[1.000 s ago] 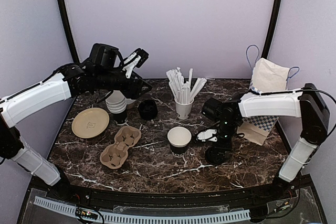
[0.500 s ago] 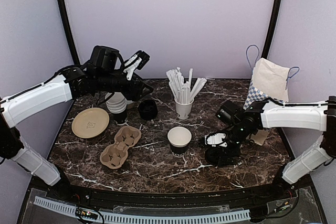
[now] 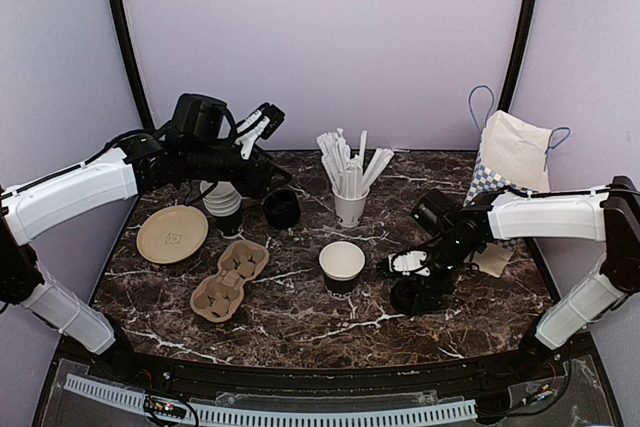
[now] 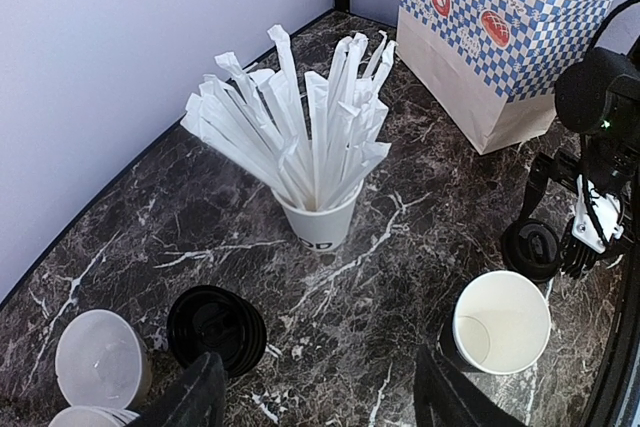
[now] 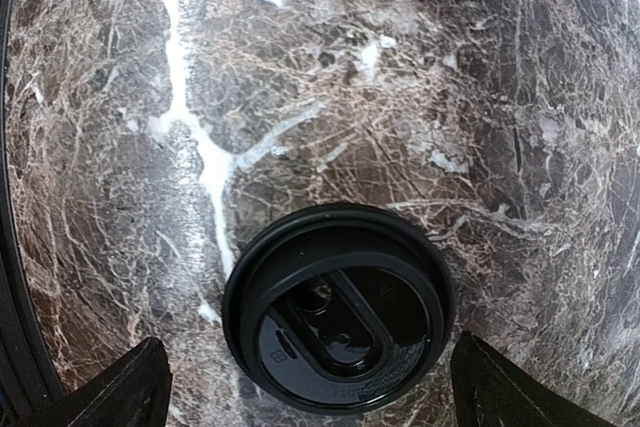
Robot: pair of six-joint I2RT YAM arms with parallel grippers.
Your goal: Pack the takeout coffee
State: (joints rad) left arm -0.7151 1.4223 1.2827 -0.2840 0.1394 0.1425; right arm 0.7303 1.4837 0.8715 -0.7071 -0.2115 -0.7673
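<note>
A loose black plastic lid [image 5: 338, 307] lies on the dark marbled tabletop [image 3: 300, 327] directly beneath the right end effector [image 3: 412, 269]. Seen from the wrist, its two fingers [image 5: 120, 392] are spread wide, one on each side of the lid, and grasp nothing. Just to the left of it stands an open black paper cup with a white inside [image 3: 341, 265]. Behind it, towards the right edge, is a paper bag with blue checks and doughnut pictures [image 3: 512, 162]. Across the tabletop the left end effector [image 4: 320, 402] hangs released and empty, close to a low stack of black lids [image 4: 215, 327] and a stack of cups [image 3: 222, 205]. A white cup of paper-wrapped straws [image 3: 350, 209] stands at the back, between the two arms.
</note>
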